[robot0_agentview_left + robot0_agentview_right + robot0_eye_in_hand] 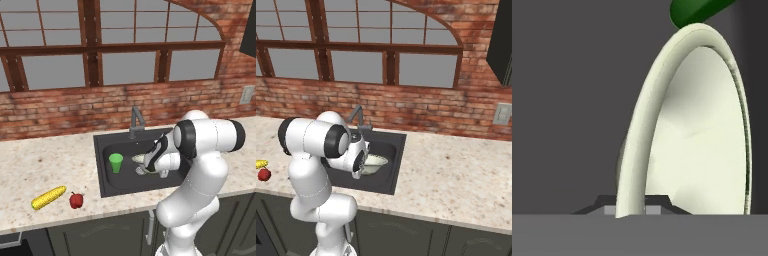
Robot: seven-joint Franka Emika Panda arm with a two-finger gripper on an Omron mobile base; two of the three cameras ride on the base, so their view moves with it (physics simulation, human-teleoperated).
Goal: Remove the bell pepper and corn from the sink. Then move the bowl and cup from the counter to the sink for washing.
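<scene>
Smooth pale round bowl (702, 140) pinched at rim inside dark sink (107, 185).

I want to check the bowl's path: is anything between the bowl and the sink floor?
Nothing visible. The gripper holds the bowl by its rim, already inside the sink; the cup stands apart, to one side.

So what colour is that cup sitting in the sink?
Bright green; the cup shows best in the left base view.

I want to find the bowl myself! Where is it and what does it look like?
Look at the dark sink under the brick wall's window. Inside, right of the green cup, the gripper pinches the bowl by its rim. It is wide, shallow and pale greenish-white, unlike the small bright cup.
</scene>
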